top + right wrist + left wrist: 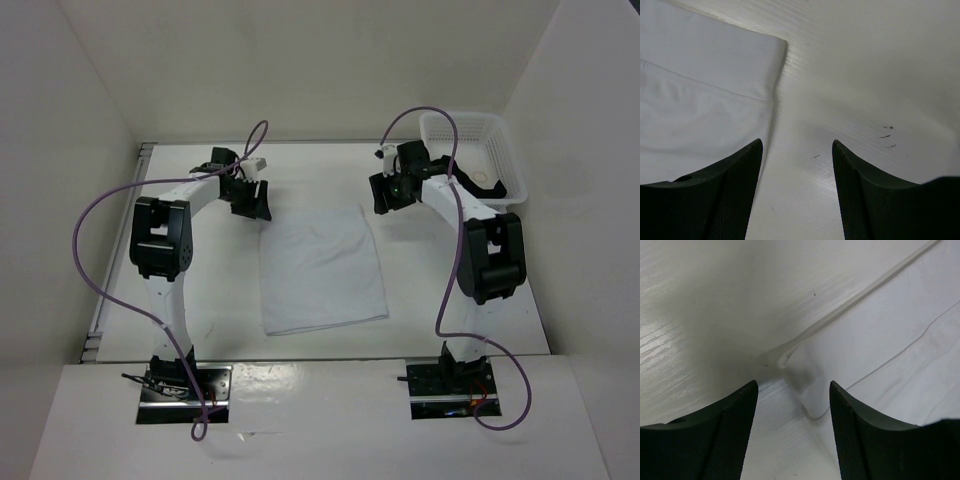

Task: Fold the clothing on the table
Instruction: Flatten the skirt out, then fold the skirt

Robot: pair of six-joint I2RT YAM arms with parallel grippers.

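One clothing (322, 270), approx square, flat on table (320, 180), edges slightly skewed.

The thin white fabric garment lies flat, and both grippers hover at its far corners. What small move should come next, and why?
Probably shift the right gripper leftward onto the white fabric garment: in its wrist view the corner lies left of the open jaws, with only the white tabletop between them. The left gripper frames its own corner.

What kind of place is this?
Probably a robot lab's test booth: a left arm and a right arm bolted to a white table, plain white walls boxing it in, and white clothing laid out flat.
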